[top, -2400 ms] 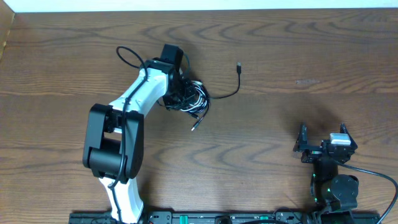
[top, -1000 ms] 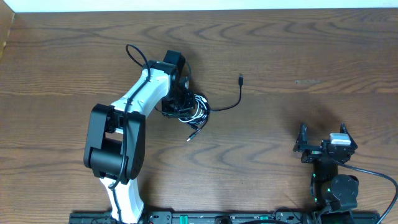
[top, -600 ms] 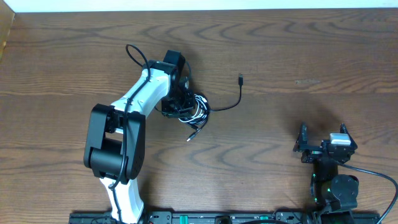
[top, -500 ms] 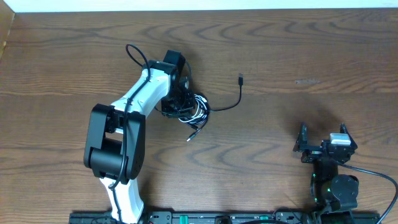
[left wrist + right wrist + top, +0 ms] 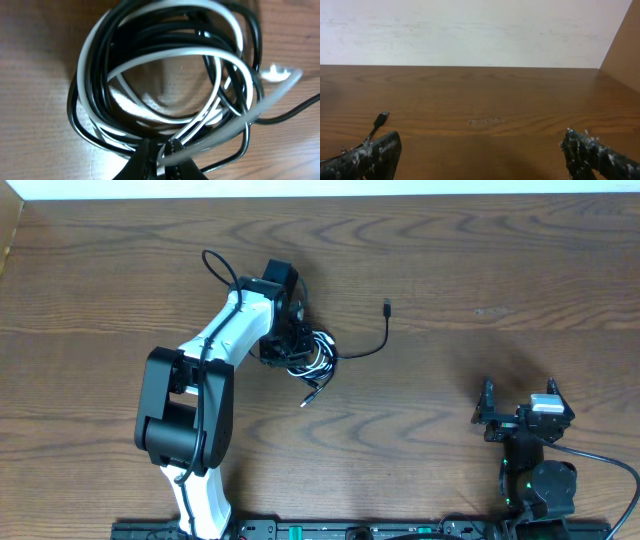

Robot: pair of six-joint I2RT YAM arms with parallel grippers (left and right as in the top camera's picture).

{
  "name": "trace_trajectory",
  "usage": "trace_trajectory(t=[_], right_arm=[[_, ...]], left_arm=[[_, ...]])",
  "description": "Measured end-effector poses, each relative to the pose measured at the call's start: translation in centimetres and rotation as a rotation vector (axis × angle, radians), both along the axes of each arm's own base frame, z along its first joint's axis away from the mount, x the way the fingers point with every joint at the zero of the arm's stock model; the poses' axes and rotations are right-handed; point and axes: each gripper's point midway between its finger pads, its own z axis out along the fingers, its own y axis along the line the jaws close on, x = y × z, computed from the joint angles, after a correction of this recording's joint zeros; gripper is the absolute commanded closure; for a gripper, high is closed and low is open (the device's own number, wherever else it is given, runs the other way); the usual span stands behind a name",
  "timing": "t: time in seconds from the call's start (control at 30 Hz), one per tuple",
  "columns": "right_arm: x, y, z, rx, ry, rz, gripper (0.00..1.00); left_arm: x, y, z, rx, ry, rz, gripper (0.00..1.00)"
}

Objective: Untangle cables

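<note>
The left gripper (image 5: 283,348) is pinched shut on the cables (image 5: 314,352). In the wrist view its fingertips meet on a white strand and some black ones at the near edge of the coil. Compared with a little more than two seconds ago, this gripper and the bundle sit slightly closer to the arm's base. The whole knot went along as one piece, and the left gripper is moving slowly now. I judge that the small pull has only dragged the tangle and has freed no strand, so the task is hardly begun. The bundle lies on the table (image 5: 450,250), touching the gripper on its right side. One short tail with a pale end (image 5: 305,402) hangs out just below it. One long black tail runs away to the right and ends in a plug (image 5: 387,305), near the gripper but apart from it. By count I see one white cable, and the black loops overlap too much to count them. There are two loose ends, two arms and two grippers. Well apart to the right, the right gripper (image 5: 520,412) rests with its jaws wide and empty, and no cable is near it.
</note>
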Motion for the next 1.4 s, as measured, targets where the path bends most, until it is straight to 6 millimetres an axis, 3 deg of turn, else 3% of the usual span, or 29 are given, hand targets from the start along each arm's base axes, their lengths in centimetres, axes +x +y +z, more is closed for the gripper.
trace_trajectory(t=[0.47,1.4], right_arm=[[0.0,1.6,0.0,0.000,0.000,0.066,0.01],[0.0,1.6,0.0,0.000,0.000,0.067,0.01]], left_arm=[[1.2,-0.3,0.0,-0.014,-0.049,0.000,0.88],[1.5,-0.4,0.1,-0.019,-0.065,0.000,0.88]])
